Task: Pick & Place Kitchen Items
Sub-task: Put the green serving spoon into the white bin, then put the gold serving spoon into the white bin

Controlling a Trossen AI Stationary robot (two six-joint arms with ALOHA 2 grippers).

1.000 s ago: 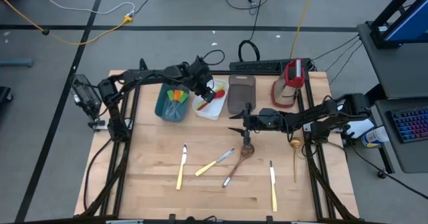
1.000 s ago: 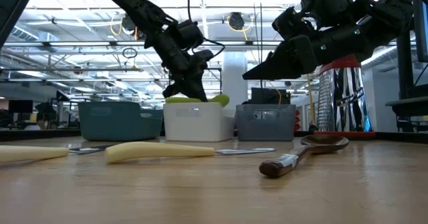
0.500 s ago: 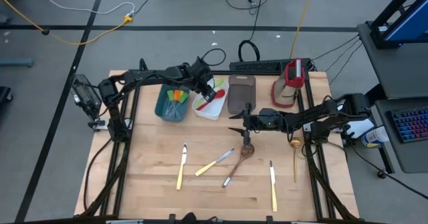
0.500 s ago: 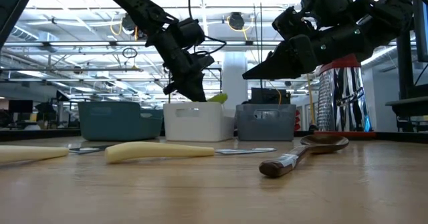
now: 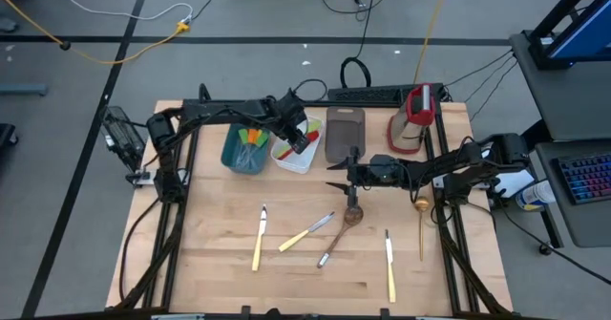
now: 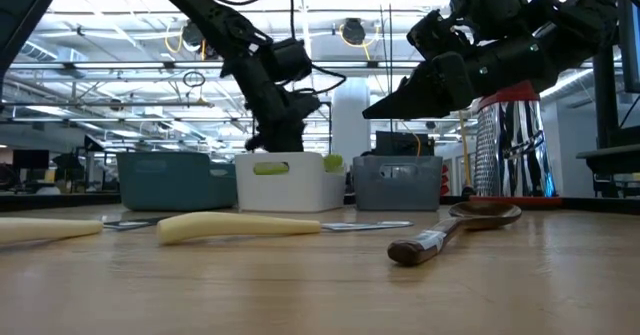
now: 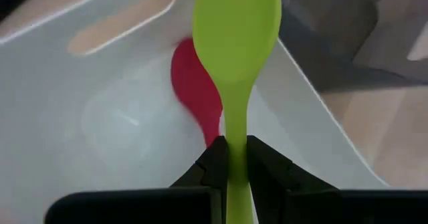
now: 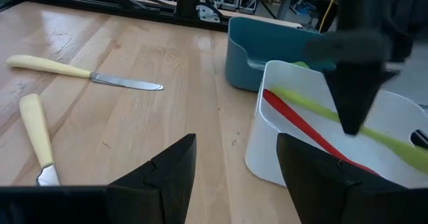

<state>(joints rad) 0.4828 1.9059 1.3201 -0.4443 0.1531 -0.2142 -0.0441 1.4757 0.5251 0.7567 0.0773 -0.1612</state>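
My left gripper point(image 5: 303, 141) reaches down into the white tray point(image 5: 307, 161), shut on a green spoon point(image 7: 235, 30). A red spoon point(image 7: 195, 90) lies on the tray's floor under it. In the right wrist view the green spoon point(image 8: 314, 108) slants across the tray above the red one point(image 8: 301, 128). My right gripper point(image 5: 336, 177) hangs open above the table's middle, over a wooden spoon point(image 5: 351, 215). Pale-handled knives point(image 5: 258, 239) point(image 5: 389, 263) and a gold spoon point(image 5: 420, 223) lie flat on the wood. My left gripper pinches the green spoon's handle point(image 7: 235, 144) between its two fingers, a little behind the bowl. The fingers slant steeply down from the table's left and lie across the handle. The spoon's bowl point(image 7: 235, 23) points away over the tray's wall; whether it rests there I cannot tell.
A teal tray point(image 5: 232, 156) with coloured spatulas stands left of the white one, a grey-brown tray point(image 5: 344, 134) right of it. A red-and-white upright grater point(image 5: 412, 119) is at the far right. More cutlery point(image 5: 307, 232) point(image 5: 329, 248) lies on the near half.
My left gripper has sunk into the white tray and rolled a little, still holding the green spoon. The spoon's bowl, above the tray's rim a second ago, now sits at rim height.
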